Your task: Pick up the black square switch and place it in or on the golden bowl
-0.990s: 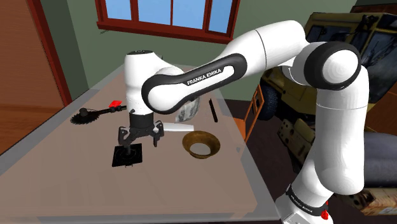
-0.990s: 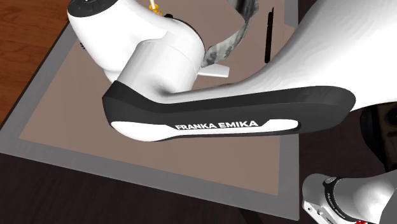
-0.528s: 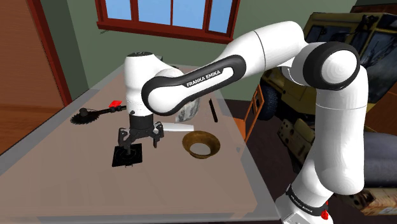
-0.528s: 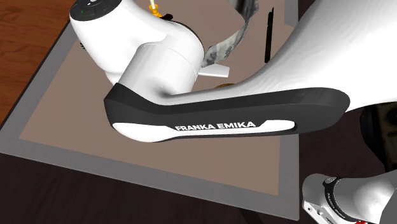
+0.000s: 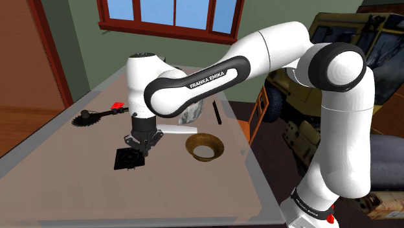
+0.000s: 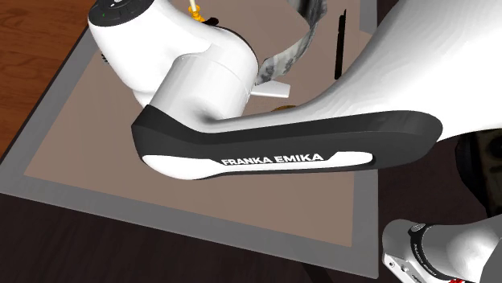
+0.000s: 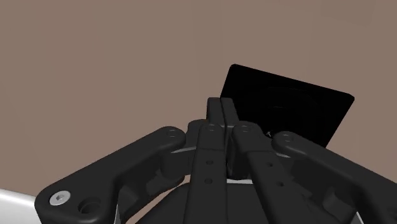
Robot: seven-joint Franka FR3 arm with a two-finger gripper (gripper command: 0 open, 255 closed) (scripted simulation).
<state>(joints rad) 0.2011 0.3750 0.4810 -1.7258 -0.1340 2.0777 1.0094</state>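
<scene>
Left of the golden bowl (image 5: 204, 148) in the shoulder view, well apart from it, the black square switch (image 5: 127, 159) lies flat on the brown tabletop (image 5: 194, 191). The table has a pale grey rim. The gripper (image 5: 138, 146) hangs just above the switch on the side nearer the bowl, its two black fingers pressed together with nothing between them. In the wrist view the closed gripper (image 7: 222, 103) points at the bare table, and the switch (image 7: 286, 114) lies just beside the tips; I cannot tell whether they touch. Just behind the bowl lie a white block (image 5: 176, 131) and a thin black stick (image 5: 217, 114). Far behind the bowl, a green wall (image 5: 84, 45) holds a red-brown framed window (image 5: 171, 16).
</scene>
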